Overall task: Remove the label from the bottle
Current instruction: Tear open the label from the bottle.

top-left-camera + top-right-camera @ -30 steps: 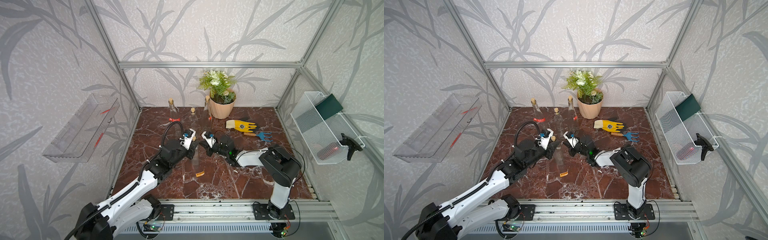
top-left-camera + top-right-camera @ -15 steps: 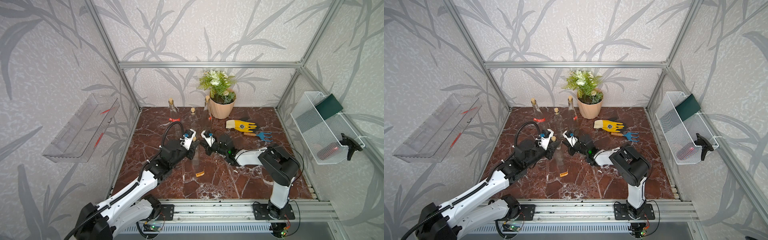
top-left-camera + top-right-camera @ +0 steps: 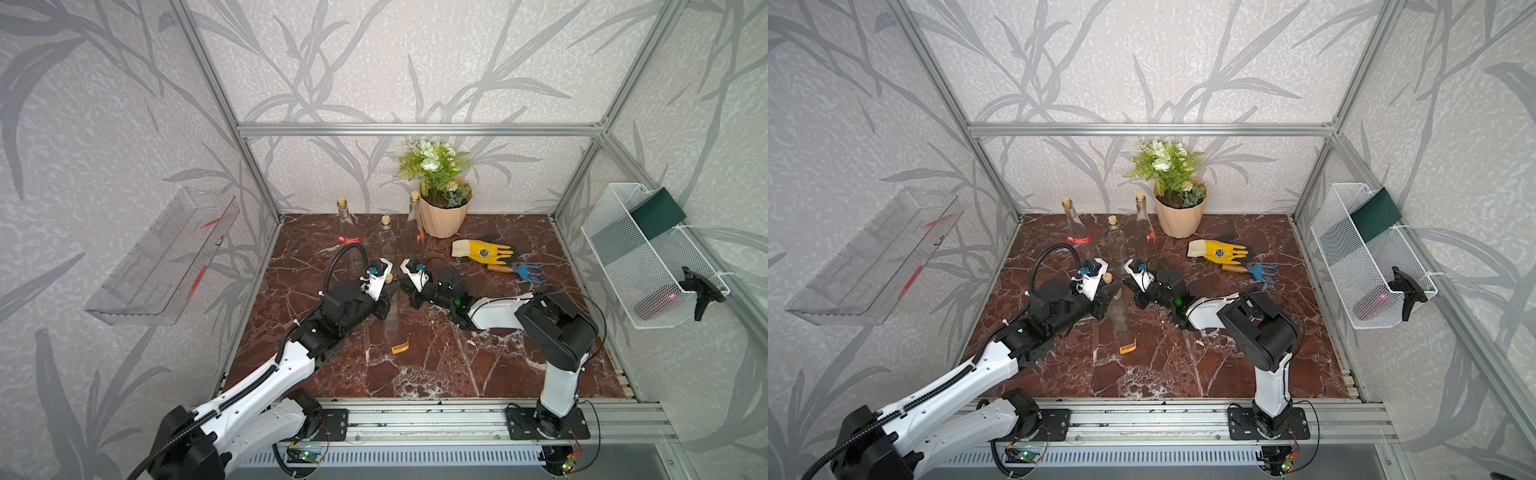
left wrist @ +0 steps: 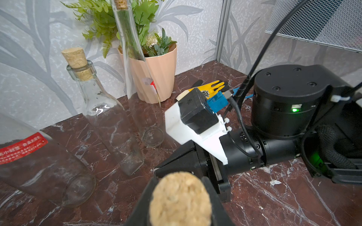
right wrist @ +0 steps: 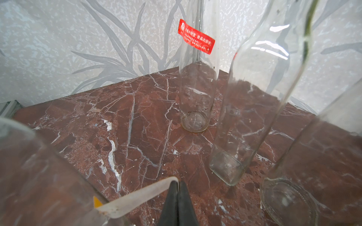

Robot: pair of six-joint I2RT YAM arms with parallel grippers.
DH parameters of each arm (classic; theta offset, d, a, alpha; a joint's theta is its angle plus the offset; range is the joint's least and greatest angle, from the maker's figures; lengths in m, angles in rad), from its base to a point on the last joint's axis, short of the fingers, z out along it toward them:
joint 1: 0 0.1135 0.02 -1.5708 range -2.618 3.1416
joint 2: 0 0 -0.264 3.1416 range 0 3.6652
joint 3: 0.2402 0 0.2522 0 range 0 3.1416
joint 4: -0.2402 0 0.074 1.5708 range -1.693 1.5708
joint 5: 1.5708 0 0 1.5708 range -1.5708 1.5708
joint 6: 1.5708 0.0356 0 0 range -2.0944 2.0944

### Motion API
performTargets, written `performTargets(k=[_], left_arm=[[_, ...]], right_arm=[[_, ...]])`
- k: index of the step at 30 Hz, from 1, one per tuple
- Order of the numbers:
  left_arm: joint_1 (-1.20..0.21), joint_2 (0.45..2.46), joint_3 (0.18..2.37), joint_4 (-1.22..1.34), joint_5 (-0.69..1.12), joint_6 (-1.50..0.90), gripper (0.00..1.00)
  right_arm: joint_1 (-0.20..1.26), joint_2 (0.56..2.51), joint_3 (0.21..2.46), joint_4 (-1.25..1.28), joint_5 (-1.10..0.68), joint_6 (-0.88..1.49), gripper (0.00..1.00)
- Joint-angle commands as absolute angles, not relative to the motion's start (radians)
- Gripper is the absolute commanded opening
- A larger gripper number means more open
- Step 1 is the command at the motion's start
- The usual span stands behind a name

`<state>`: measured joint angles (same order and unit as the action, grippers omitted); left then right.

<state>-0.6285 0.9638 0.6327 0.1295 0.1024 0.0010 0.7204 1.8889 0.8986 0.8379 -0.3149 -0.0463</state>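
"Black tips of the right gripper (image 5: 177,185) are pinched tight on the free end of a pale strip. That's the label (image 5: 137,196), curling back toward the bottle (image 5: 35,176)."

"Anything changed in the last second?"

"Hardly. In both top views the arms sit where they did. I'd judge the peel paused partway, with the label's far end not yet off the glass."

"The other arm?"

"The left gripper (image 4: 180,187) is clasped round the neck just under the cork (image 4: 180,203). The bottle stands mid-floor on the marble table (image 3: 457,365), between the two arms."

"What's hidden?"

"Where strip meets glass is cut off at the wrist view's edge. From above, the clear glass nearly vanishes and the label can't be seen. An orange scrap (image 3: 400,348) lies near; what it is, I can't tell."
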Motion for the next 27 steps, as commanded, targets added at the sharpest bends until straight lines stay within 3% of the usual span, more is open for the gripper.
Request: performTargets(k=[1, 16, 27], left_arm=[[-0.634, 0.950, 0.612, 0.097, 0.103, 0.008, 0.00], [-0.636, 0.945, 0.614, 0.094, 0.100, 0.015, 0.00], [-0.635, 0.953, 0.616, 0.140, 0.102, 0.004, 0.00]], right_arm=[[0.716, 1.910, 0.923, 0.838, -0.319, -0.049, 0.00], [0.716, 1.910, 0.920, 0.839, -0.319, -0.048, 0.00], [0.718, 1.677, 0.751, 0.753, -0.247, -0.085, 0.00]])
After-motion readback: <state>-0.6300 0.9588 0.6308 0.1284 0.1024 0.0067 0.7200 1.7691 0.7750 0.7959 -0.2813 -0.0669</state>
